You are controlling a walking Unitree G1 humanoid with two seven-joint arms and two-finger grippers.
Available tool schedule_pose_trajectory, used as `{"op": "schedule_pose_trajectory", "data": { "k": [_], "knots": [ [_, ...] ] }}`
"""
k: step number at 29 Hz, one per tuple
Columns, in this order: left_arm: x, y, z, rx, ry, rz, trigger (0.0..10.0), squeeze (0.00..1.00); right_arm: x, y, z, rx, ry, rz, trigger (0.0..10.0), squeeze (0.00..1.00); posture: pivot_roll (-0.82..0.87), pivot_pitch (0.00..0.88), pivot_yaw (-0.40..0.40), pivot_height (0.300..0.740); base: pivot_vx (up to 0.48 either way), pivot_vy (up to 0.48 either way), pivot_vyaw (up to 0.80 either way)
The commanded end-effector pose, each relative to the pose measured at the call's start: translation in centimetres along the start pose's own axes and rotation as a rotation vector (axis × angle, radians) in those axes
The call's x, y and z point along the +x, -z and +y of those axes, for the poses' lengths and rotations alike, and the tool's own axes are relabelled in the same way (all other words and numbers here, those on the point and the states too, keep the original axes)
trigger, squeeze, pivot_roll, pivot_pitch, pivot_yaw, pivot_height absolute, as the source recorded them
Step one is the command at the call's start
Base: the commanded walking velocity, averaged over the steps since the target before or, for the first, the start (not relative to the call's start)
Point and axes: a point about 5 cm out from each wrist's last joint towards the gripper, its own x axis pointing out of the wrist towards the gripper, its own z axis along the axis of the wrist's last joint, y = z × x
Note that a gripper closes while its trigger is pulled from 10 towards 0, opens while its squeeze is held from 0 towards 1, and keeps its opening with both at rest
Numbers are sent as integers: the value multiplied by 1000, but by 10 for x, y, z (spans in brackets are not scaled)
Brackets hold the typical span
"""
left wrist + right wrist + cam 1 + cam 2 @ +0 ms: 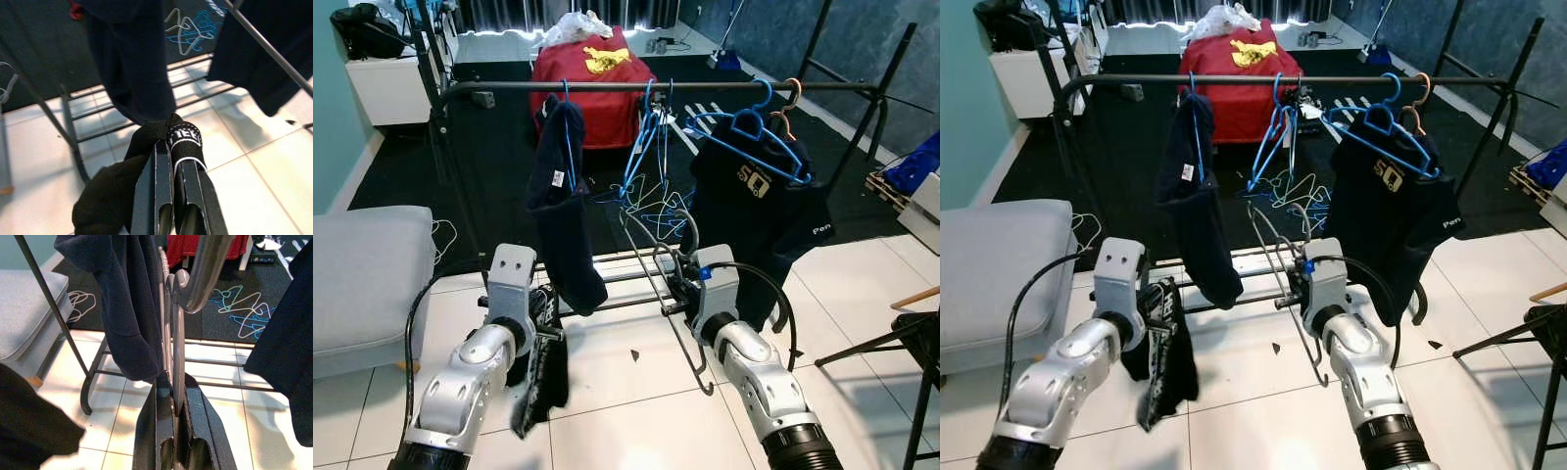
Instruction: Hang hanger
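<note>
Hanger point(173, 333) in right gripper point(172, 382); garment point(146, 147) in left gripper point(168, 147).

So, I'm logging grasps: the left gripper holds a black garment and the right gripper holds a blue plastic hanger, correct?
Not quite. The right gripper is shut on a grey metal hanger, not a blue plastic one; the right wrist view shows it clamped between the fingers. The left gripper does hold the black garment.

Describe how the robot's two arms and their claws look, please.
Both arms are silver metal with rounded joints, a boxy pale-grey wrist block and a ribbed black cuff near the camera. A black cable loops beside each arm. The left claw and right claw each have two long, flat black fingers.
</note>
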Motion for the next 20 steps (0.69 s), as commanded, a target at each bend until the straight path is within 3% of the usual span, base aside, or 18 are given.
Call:
{"op": "schedule_pose_trajectory", "data": {
  "k": [1, 9, 20],
  "knots": [
    [0, 4, -5, 8, 9, 2, 10000, 0, 1, 3, 0, -4, 7, 21, 10000, 0, 18, 75, -28, 740, 0, 0, 0],
    [-3, 2, -17, -55, 35, -29, 10000, 0, -2, -3, 5, 90, 14, 7, 10000, 0, 11, 80, -27, 740, 0, 0, 0],
    [-2, 5, -19, -15, 30, -52, 10000, 0, -1, -9, 9, 126, 0, -20, 10000, 0, 7, 82, -21, 740, 0, 0, 0]
  ]
}}
